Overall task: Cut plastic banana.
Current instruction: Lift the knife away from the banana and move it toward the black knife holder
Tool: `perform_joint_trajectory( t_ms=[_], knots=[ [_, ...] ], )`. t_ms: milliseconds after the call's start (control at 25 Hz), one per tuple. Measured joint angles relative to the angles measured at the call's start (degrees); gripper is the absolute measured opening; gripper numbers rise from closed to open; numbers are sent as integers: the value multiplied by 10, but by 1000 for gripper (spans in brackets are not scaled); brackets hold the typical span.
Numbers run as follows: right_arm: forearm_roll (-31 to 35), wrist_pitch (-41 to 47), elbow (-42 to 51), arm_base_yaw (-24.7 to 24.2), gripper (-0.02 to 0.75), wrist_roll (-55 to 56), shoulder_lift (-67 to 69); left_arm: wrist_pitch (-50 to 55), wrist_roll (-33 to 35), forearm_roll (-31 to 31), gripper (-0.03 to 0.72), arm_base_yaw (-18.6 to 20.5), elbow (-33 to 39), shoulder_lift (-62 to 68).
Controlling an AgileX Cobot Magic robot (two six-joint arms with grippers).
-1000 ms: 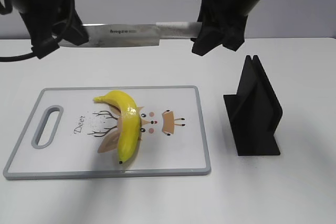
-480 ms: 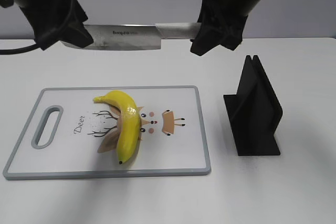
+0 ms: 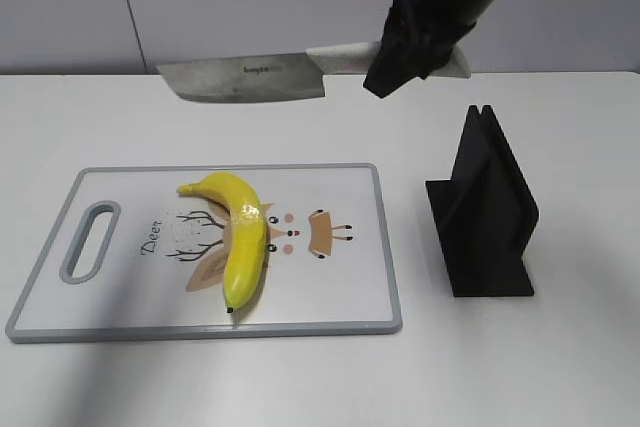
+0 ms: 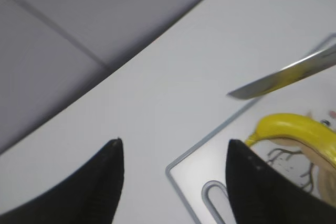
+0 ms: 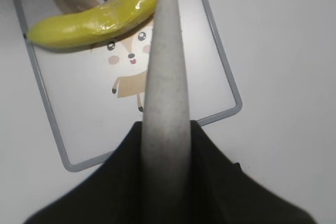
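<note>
The yellow plastic banana [image 3: 240, 237] lies curved on the white cutting board [image 3: 340, 292], with a shiny seam at its middle; it also shows in the right wrist view [image 5: 100, 17] and the left wrist view [image 4: 294, 129]. My right gripper [image 3: 400, 67] is shut on the pale handle [image 5: 165, 93] of a steel knife [image 3: 245, 80], held level in the air behind the board. The blade tip shows in the left wrist view [image 4: 283, 80]. My left gripper [image 4: 173, 166] is open and empty, high above the table left of the board's corner; only a bit of its arm shows at the exterior view's top left.
A black knife stand [image 3: 485, 212] stands on the white table to the right of the board. The board has a grey rim and a handle slot [image 3: 90, 240] at its left end, and a deer drawing under the banana.
My left arm has let go of the blade area and risen out of the exterior view. The knife has shifted a little to the right, held by the right gripper alone.
</note>
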Motion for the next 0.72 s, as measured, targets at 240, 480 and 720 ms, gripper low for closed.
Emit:
perform_joint_trajectory(
  t_ms=[240,480,720],
  knots=[
    [-83,5,-55,0,165,218,1,54,-219,66,583,100,0,-31],
    [-121,59,-101,0,165,376,-1,203,-280,63,564,148,9,-42],
    [-98,77,-21,0,164,414,-67,212,-294,33,556,152,129,-153]
  ],
)
